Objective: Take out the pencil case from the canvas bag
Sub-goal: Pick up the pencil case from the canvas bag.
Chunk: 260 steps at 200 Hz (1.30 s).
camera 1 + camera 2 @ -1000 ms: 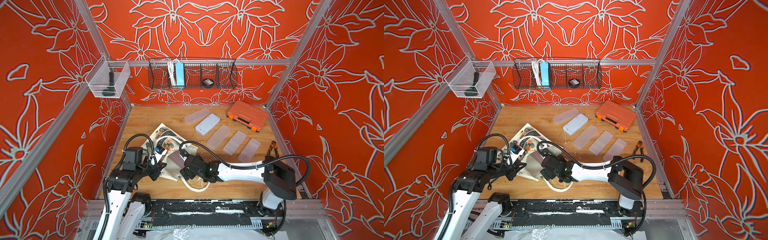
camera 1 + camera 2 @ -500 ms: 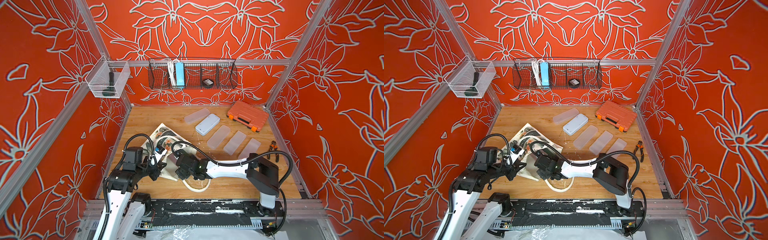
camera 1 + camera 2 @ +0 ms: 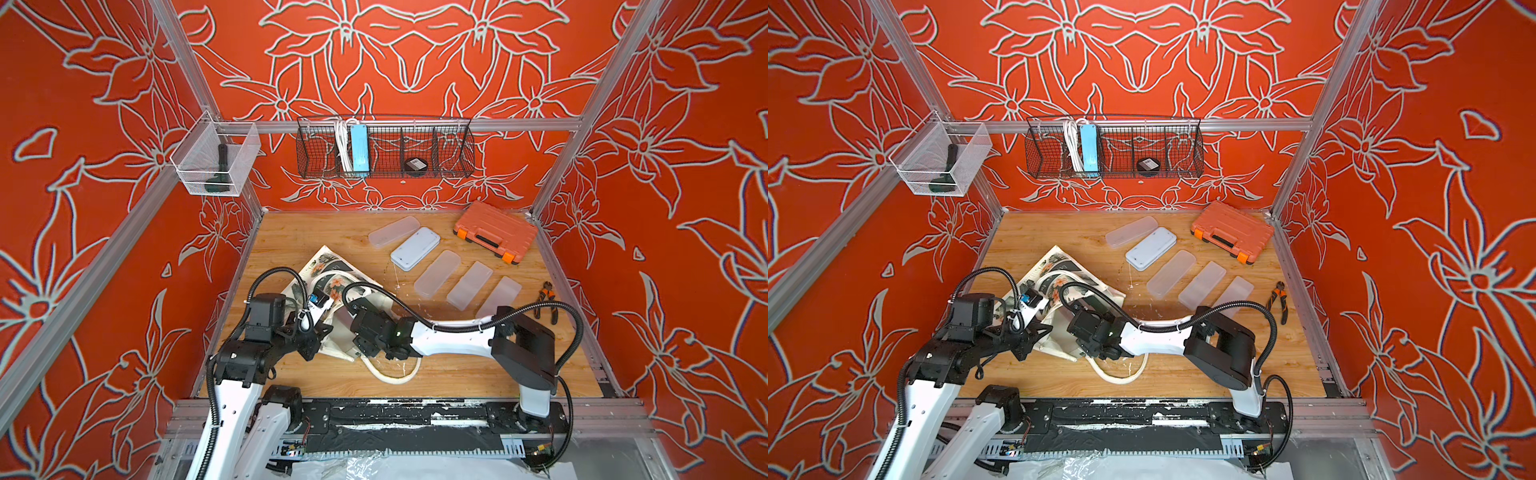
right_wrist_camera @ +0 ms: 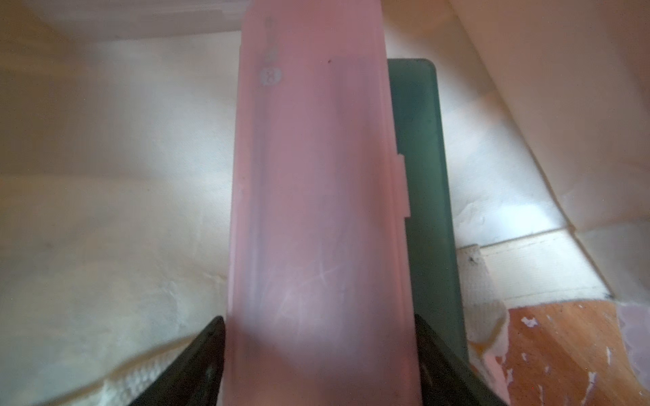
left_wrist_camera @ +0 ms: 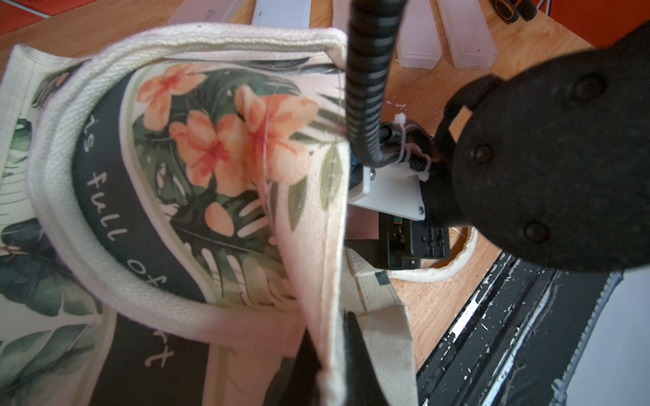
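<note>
Two tools: left [image 5: 330, 355] pinches canvas bag [image 5: 228, 140], right [image 4: 318, 318] flanks pencil case [image 4: 309, 175].

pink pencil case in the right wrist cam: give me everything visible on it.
The pink pencil case is a long, flat box of translucent, faintly scuffed plastic with a small latch tab on one long edge. It lies inside the canvas bag on cream cloth, partly hiding a dark green case. The right gripper straddles its near end, fingers at its long edges; firm contact is unclear.
</note>
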{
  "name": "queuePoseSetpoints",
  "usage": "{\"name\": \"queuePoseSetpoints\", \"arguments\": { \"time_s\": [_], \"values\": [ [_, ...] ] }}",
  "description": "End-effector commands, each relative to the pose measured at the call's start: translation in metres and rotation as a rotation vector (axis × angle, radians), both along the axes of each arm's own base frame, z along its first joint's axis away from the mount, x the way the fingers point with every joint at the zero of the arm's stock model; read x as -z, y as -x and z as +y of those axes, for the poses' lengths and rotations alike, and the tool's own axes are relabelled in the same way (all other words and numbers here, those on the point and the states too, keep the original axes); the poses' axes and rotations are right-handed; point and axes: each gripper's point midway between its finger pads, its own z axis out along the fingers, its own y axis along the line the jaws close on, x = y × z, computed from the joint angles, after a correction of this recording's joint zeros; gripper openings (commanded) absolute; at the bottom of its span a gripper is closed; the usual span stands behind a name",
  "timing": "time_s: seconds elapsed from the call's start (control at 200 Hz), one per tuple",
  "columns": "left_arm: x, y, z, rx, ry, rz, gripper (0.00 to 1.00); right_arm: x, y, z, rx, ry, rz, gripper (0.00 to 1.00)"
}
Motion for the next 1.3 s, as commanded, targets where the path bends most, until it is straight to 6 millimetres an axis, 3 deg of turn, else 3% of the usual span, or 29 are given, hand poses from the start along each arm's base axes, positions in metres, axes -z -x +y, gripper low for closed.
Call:
{"name": "queuePoseSetpoints", "arguments": {
  "time_s": [0.0,0.29,0.505,0.886,1.091,1.176,1.296],
  "values": [
    [-0.005,-0.001,-0.005,0.021,0.030,-0.027,0.00,-0.004,-0.004,-0.012,0.038,0.039,-0.041,0.75],
    [-0.005,0.000,-0.006,0.031,0.033,-0.027,0.00,-0.032,-0.007,-0.027,0.079,-0.012,-0.092,0.75],
    [-0.005,0.000,-0.005,0.028,0.033,-0.029,0.00,-0.040,-0.003,-0.040,0.092,-0.053,-0.084,0.76],
    [-0.006,0.002,-0.007,0.038,0.040,-0.031,0.00,-0.020,0.010,-0.070,0.146,-0.019,0.005,0.79],
    [-0.007,0.002,-0.007,0.037,0.041,-0.030,0.00,-0.012,0.013,-0.065,0.131,0.002,0.059,0.80],
    [-0.007,0.003,-0.007,0.039,0.041,-0.034,0.00,-0.008,0.013,-0.062,0.127,0.021,0.078,0.85],
    [-0.007,0.003,-0.007,0.039,0.043,-0.035,0.00,-0.004,0.011,-0.056,0.119,0.047,0.091,0.98]
  ]
}}
